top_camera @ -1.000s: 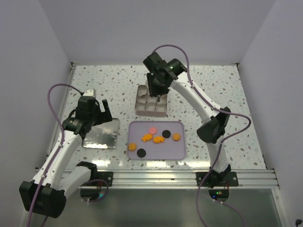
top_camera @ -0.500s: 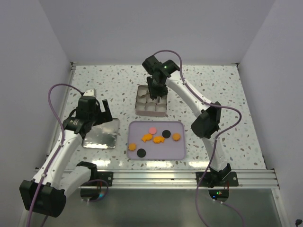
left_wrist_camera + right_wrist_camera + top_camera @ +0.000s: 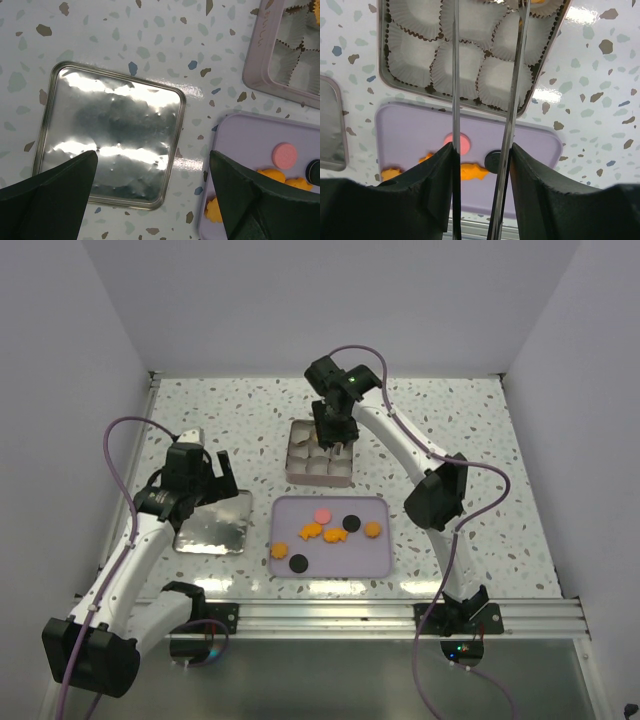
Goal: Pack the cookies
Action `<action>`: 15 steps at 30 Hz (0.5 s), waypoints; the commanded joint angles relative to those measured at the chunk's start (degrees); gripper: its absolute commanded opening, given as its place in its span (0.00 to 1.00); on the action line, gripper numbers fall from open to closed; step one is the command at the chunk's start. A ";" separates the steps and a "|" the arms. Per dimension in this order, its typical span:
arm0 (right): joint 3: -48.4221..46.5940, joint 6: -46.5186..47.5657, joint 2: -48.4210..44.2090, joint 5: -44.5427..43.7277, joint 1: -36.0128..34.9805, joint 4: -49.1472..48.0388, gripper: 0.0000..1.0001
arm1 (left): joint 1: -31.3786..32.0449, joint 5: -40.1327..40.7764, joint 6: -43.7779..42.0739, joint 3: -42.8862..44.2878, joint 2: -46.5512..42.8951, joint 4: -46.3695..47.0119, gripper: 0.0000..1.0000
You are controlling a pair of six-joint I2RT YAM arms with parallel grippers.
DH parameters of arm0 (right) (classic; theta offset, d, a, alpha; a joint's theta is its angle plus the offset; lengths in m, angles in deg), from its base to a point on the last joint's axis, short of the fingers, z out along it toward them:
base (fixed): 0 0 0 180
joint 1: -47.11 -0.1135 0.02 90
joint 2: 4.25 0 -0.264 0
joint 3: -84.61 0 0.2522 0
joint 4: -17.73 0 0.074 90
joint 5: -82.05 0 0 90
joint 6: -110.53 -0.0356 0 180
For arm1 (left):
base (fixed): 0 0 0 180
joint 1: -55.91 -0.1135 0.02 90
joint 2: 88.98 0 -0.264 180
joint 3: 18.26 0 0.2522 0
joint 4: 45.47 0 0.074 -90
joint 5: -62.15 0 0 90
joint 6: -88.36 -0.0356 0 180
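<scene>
Partly packed: seven cookies (image 3: 334, 534) lying on lavender tray (image 3: 372, 558), centre frame; orange piece (image 3: 316, 16) seated in tin (image 3: 320, 478), upper centre. Left claw (image 3: 207, 476) released over lid (image 3: 212, 525). Right claw (image 3: 336, 436) above tin, open.

Only my right arm (image 3: 400, 445) moved. Its elbow (image 3: 432, 498) swung in to the left and slightly away from the base. The wrist (image 3: 340, 378) pulled back a touch, so the right gripper (image 3: 333, 438) now hangs steeper over the tin's (image 3: 292, 462) far row. Any jaw change is too small to see from above.
</scene>
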 commanded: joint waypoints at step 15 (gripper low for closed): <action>0.38 -0.56 -8.16 1.17 0.16 6.97 0.49 | -0.17 -0.43 -1.01 -0.33 -0.53 2.42 1.00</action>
